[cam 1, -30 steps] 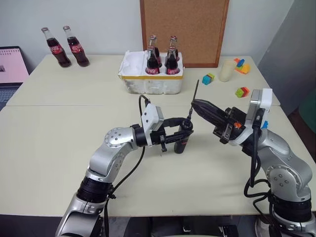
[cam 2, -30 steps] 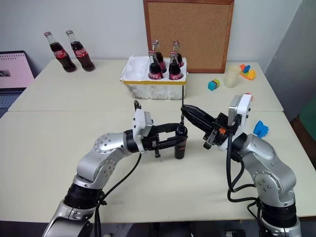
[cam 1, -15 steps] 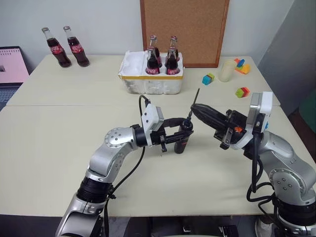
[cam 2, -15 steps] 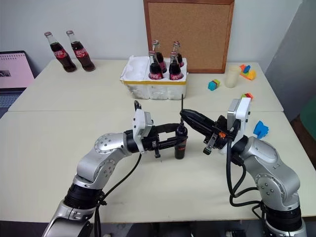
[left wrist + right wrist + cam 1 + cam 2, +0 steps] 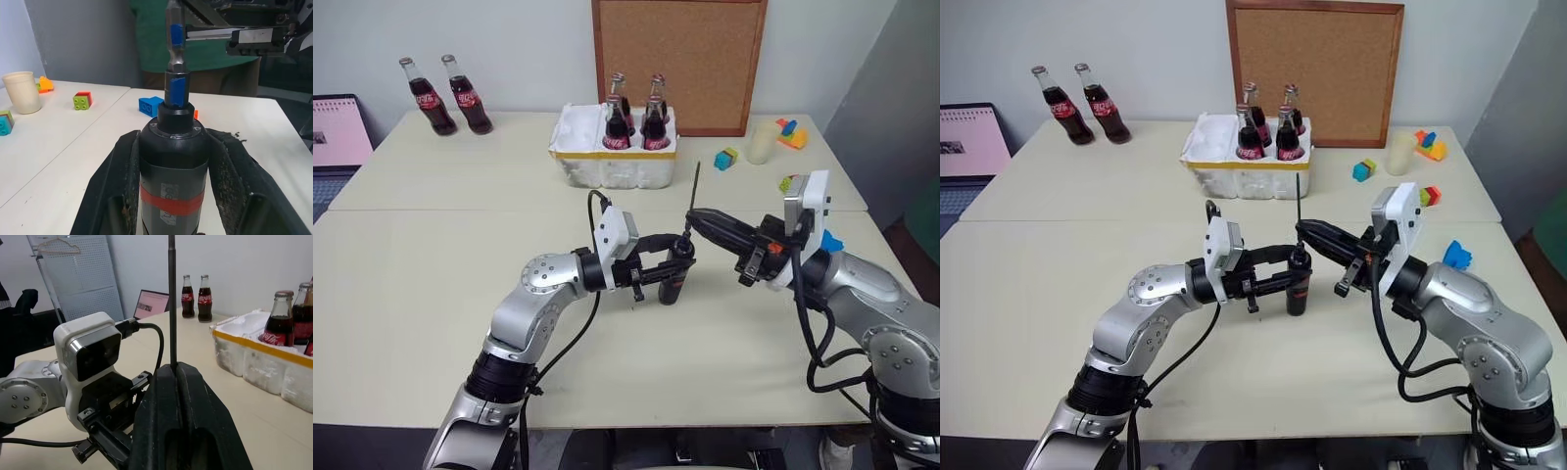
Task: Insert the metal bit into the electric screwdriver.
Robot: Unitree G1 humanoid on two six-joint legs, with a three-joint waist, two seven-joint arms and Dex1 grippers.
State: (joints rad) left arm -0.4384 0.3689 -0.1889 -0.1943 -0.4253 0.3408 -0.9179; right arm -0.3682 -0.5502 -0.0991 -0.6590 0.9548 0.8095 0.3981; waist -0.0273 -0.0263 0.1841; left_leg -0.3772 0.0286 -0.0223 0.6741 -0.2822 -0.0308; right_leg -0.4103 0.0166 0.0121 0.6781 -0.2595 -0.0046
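misaligning the thin, smooth grey metal bit [image 5: 693, 191] could jam or bend it at the socket, since its lower end sits right at the screwdriver's top, above the counter [image 5: 431, 255]. left pincer [image 5: 677, 271] is clamped on the upright cylindrical black electric screwdriver [image 5: 676, 270] with red band; right pincer [image 5: 695, 215] is closed on the bit, which may slip.

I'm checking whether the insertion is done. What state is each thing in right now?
electric screwdriver: upright, clamped in the left gripper.
metal bit: upright, pinched by the right gripper, lower end at the screwdriver's tip; seating not confirmable.
cola bottles: four upright in the foam tray, two standing on the table.
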